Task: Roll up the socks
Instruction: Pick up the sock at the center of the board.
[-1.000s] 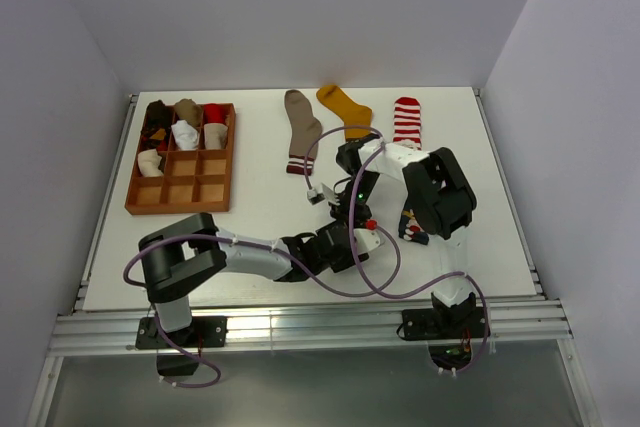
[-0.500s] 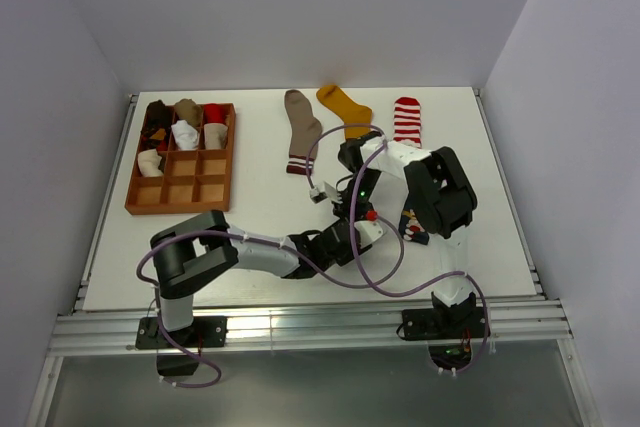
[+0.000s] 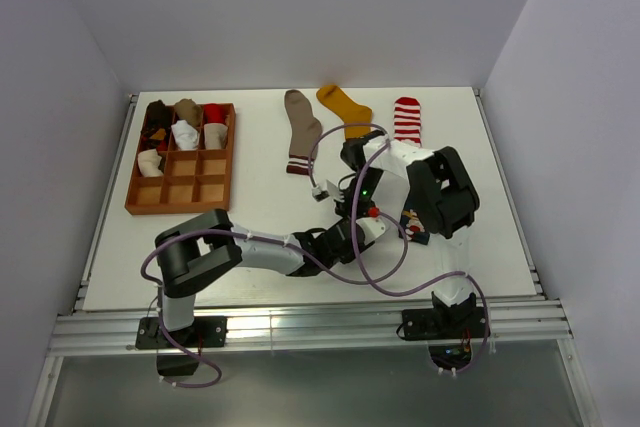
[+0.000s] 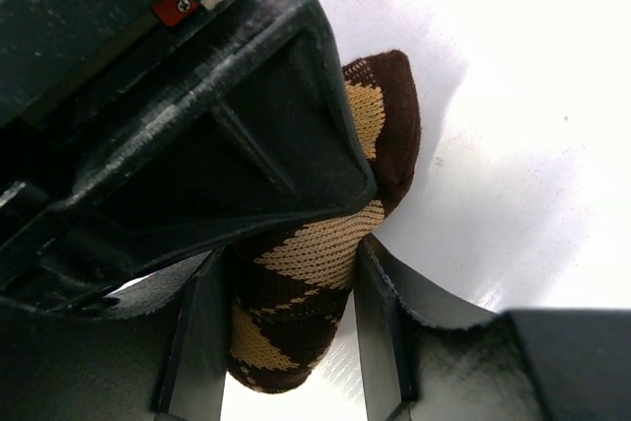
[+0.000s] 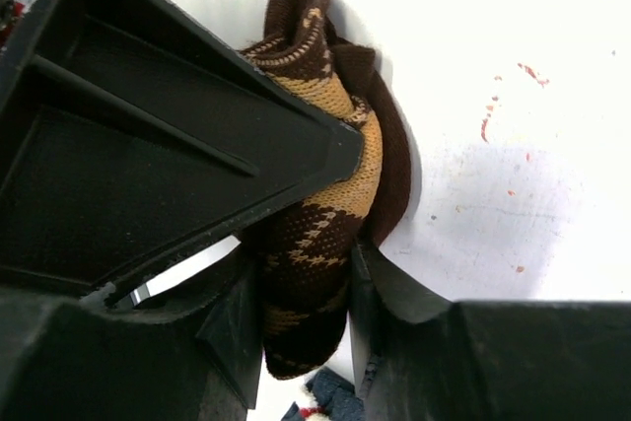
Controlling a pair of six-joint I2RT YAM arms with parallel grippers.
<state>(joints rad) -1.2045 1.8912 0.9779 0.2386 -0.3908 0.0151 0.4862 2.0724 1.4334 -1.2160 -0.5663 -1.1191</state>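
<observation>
A rolled-up brown argyle sock [image 4: 306, 253] lies on the white table where the two arms meet. In the left wrist view my left gripper [image 4: 286, 342] is shut on it, both fingers touching the fabric. The right wrist view has my right gripper [image 5: 304, 322] squeezing the same sock [image 5: 315, 234] from the other side. From above, the left gripper [image 3: 349, 236] and the right gripper [image 3: 358, 215] hide this sock. A navy cartoon sock [image 3: 413, 225] lies just to their right. Taupe [image 3: 300, 127], mustard [image 3: 345, 109] and red-white striped [image 3: 406, 121] socks lie flat at the back.
The wooden grid tray [image 3: 182, 183] stands at the back left, with several rolled socks in its far compartments. Purple cables loop around both arms near the table's middle. The navy sock's edge [image 5: 330, 403] shows just under the right fingers.
My left gripper's jaws have closed in onto the argyle sock, and the left arm has shifted slightly right. The right gripper has kept its hold in place.
</observation>
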